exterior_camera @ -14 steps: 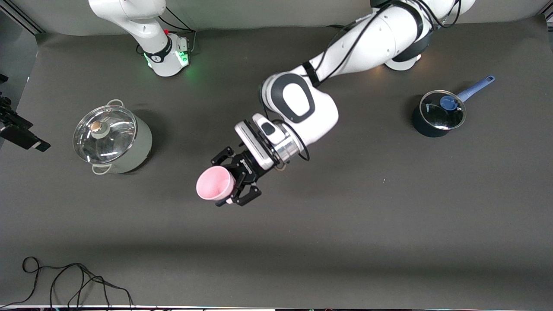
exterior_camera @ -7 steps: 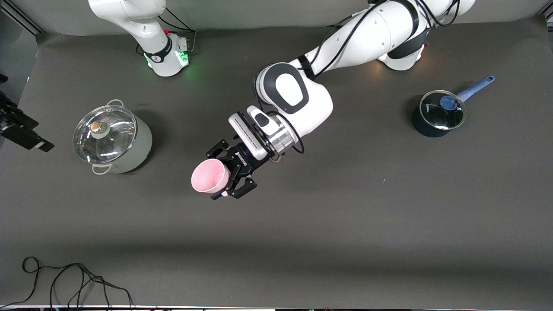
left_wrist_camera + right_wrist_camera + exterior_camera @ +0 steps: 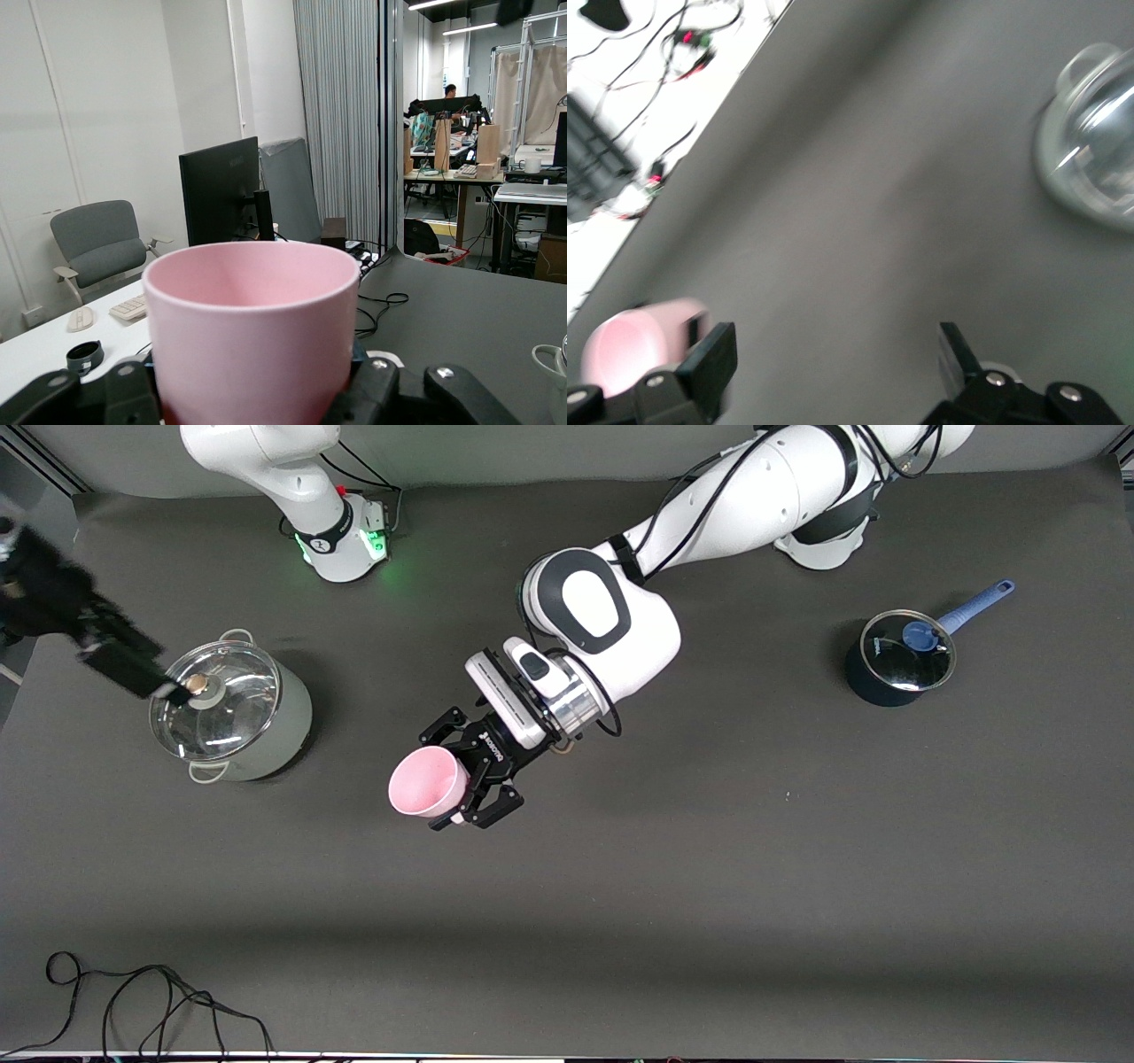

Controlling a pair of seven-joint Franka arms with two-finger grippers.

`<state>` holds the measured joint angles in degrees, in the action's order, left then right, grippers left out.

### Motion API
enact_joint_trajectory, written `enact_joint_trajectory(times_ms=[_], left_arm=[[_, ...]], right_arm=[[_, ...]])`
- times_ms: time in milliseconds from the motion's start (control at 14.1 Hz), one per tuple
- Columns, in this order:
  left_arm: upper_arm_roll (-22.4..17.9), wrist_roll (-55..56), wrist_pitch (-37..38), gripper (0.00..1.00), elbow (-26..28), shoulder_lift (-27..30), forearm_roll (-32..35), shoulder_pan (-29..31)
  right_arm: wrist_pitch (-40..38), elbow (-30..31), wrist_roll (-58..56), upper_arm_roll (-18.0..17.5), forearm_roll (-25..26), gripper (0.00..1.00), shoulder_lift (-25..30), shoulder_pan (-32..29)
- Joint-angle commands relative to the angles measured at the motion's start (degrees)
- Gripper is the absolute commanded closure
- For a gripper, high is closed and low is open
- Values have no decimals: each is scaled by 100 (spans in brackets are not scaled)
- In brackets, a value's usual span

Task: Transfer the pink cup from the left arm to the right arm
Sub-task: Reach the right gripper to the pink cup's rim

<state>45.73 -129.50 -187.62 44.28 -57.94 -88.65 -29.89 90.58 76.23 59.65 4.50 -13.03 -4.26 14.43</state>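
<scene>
The pink cup is a small pale tumbler held in my left gripper, which is shut on its lower body over the middle of the table. The cup is upright, with its mouth up. In the left wrist view the cup fills the space between the black fingers. My right gripper is a dark blur over the rim of the steel pot, apart from the cup. In the right wrist view it is open and empty, and the cup shows at the frame's edge.
A steel pot with a glass lid stands toward the right arm's end and shows in the right wrist view. A dark saucepan with a blue handle stands toward the left arm's end. A black cable lies near the table's front edge.
My left gripper has carried the cup a little toward the right arm's end. My right gripper has swung in from the table's end to over the steel pot's rim.
</scene>
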Motion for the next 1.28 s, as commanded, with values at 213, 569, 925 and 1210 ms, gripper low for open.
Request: enact_joint_trajectory(times_ms=[213,569,925,1210], left_arm=[[-108,126,-144,100,-86,73,23,-113],[-108,126,-152,100,-86,73,23,-113],[-108,600,-275,100,-86,116,23,-131],[-125,829,-311,100,-86,125,58,-184]], right_arm=[[-129,-1708,1530,51,-499,0,-1462,832],[-84,-1726,1796,59,-122,0,-1796,1403],[-84,-1699,1743,68,204,0,-1990,1449],[109,-1734,1734,121,213,1,-2069,1378]])
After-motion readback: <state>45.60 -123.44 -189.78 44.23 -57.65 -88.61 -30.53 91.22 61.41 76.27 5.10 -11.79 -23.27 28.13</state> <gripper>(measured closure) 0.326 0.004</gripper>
